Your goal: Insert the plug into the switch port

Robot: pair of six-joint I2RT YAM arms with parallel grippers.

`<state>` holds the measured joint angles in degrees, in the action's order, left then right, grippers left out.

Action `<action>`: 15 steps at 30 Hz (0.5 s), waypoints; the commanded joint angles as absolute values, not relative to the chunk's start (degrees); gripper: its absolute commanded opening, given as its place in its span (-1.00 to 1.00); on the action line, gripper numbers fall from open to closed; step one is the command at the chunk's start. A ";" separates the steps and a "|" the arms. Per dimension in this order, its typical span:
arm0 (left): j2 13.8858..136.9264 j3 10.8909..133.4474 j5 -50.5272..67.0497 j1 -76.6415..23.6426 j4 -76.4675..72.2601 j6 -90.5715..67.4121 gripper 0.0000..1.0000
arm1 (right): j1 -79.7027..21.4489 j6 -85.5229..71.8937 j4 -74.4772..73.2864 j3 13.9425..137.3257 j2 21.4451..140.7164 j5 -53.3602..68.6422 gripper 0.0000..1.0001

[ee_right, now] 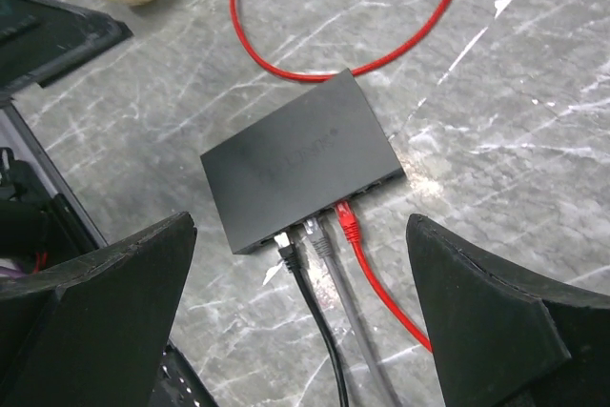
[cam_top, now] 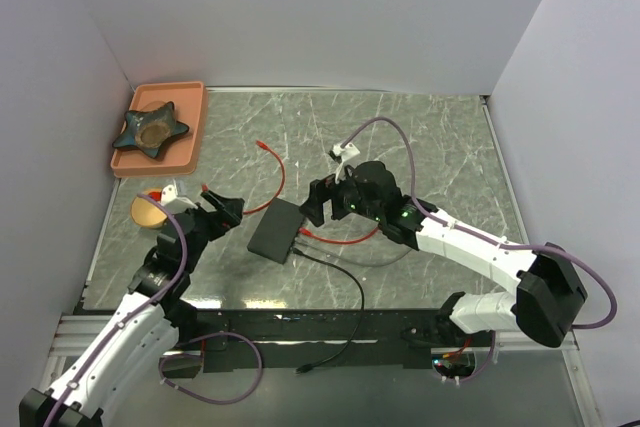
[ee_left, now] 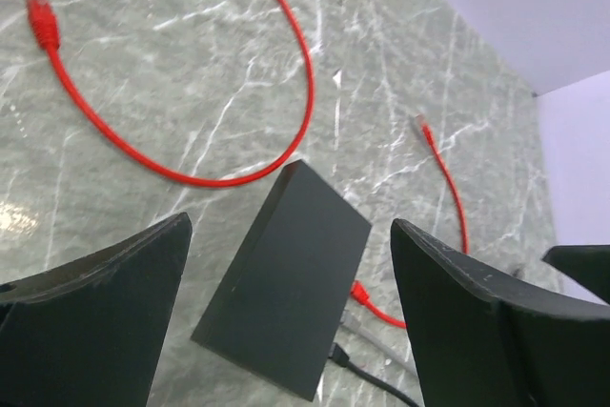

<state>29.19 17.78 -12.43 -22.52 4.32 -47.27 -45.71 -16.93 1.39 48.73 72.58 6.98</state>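
Observation:
The flat black switch [cam_top: 276, 230] lies on the marble table between the arms. Its port side [ee_right: 381, 178] faces the right arm. A red plug [ee_right: 349, 221], a grey plug [ee_right: 317, 235] and a black plug [ee_right: 286, 247] sit in ports side by side. My right gripper [ee_right: 300, 221] is open and empty, held high near these plugs [cam_top: 322, 202]. My left gripper [cam_top: 228, 209] is open and empty, just left of the switch [ee_left: 291, 283]. A second loose red cable [ee_left: 191, 173] lies behind the switch, both plugs free.
An orange tray [cam_top: 190, 137] with a dark star-shaped dish [cam_top: 150, 129] stands at the back left. A tan cup [cam_top: 148, 209] sits beside my left gripper. The black cable [cam_top: 350, 297] runs off the table's front edge. White walls enclose three sides.

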 commanded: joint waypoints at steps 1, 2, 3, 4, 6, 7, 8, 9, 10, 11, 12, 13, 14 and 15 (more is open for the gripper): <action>30.93 18.90 -13.62 -22.32 5.36 -47.46 0.83 | -45.35 -17.49 4.57 47.64 71.11 7.47 0.99; 31.46 18.98 -13.28 -22.41 4.93 -47.55 0.83 | -45.35 -17.40 4.40 47.46 70.93 7.21 0.98; 31.99 18.98 -12.75 -22.33 4.14 -47.11 0.83 | -45.35 -17.32 4.13 47.37 70.41 7.03 0.99; 33.30 19.25 -12.14 -22.32 3.43 -46.94 0.83 | -45.26 -17.05 4.13 47.03 70.23 6.77 0.99; 34.71 20.38 -12.39 -22.32 4.56 -46.93 0.83 | -45.26 -16.61 3.78 47.02 69.79 6.94 0.99; 35.85 20.65 -13.26 -22.32 5.18 -46.93 0.83 | -45.26 -16.44 3.61 47.11 69.79 7.20 0.99; 36.47 21.00 -14.05 -22.32 5.79 -46.76 0.83 | -45.09 -16.17 3.60 47.20 69.96 7.47 0.98; 37.08 22.49 -15.02 -22.32 6.76 -46.93 0.83 | -45.17 -15.91 3.17 47.55 70.13 7.56 0.99; 38.66 23.28 -17.47 -22.32 9.73 -47.54 0.83 | -45.18 -15.73 2.64 47.98 70.48 7.65 0.99; 39.45 24.94 -18.36 -22.32 11.06 -48.85 0.83 | -45.18 -15.56 2.11 48.34 71.10 8.08 0.99; 40.25 25.66 -19.50 -22.32 12.38 -49.48 0.83 | -45.18 -15.21 1.94 48.69 71.28 8.43 0.99; 42.17 26.53 -21.25 -22.32 13.61 -50.00 0.83 | -45.18 -15.03 1.85 48.69 71.45 8.70 0.98; 43.23 28.81 -22.49 -22.32 17.89 -52.36 0.83 | -45.18 -14.94 1.85 48.78 71.80 9.05 0.99; 45.16 29.70 -23.54 -22.32 19.58 -53.77 0.83 | -45.18 -14.59 1.58 49.21 71.89 9.40 0.98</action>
